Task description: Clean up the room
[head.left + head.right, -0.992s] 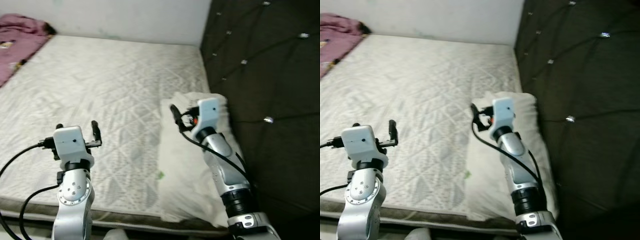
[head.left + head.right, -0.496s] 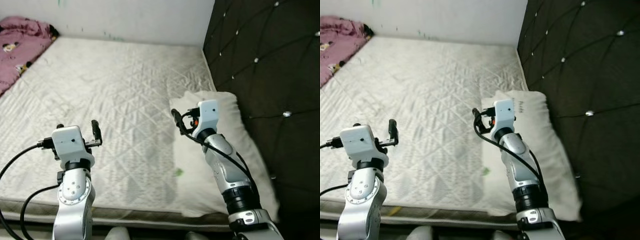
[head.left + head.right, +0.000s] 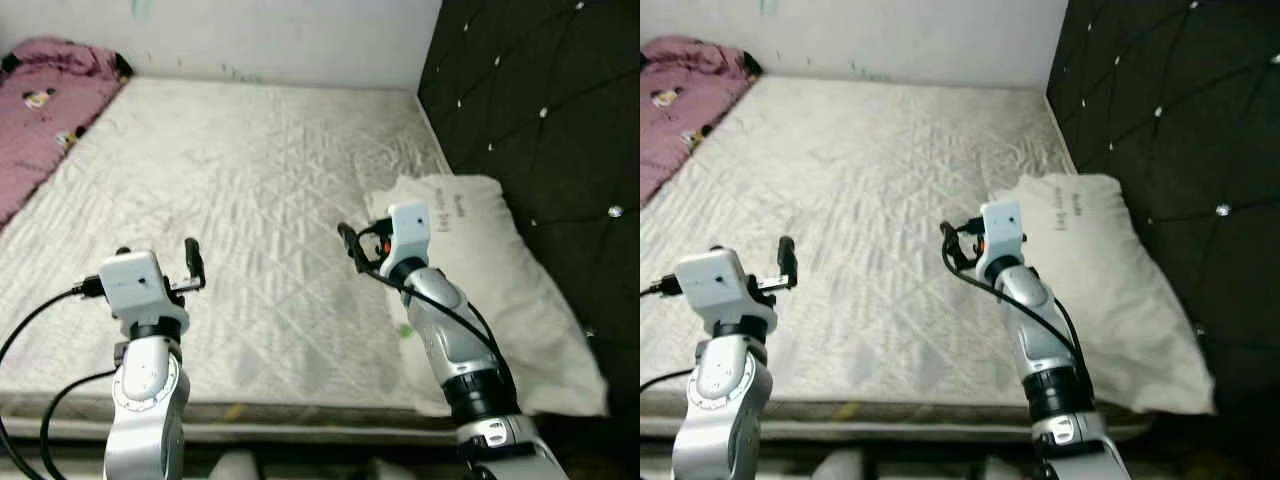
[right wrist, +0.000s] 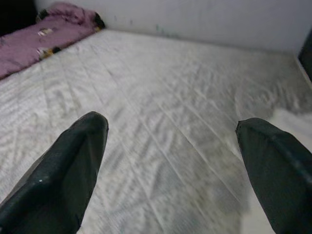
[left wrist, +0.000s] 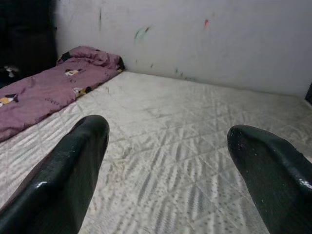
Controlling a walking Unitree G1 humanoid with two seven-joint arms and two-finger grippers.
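Mattress (image 3: pixel 250 200), one white pillow (image 3: pixel 500 290) (headboard side), one pink blanket (image 3: pixel 50 110)

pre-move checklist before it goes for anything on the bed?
1. Left gripper open and holding nothing: ok, its fingers stand wide apart above the mattress.
2. Right gripper open and holding nothing: ok, same stance.
3. Pillow located: ok, it lies at the mattress's right edge beside the dark tufted headboard.
4. Right gripper clear of the pillow: ok, it hovers just left of it, not touching.
5. Purple blanket located: ok, bunched at the mattress's far left corner, well away from both grippers.
6. Small green mark near the pillow's front: cannot tell what it is.
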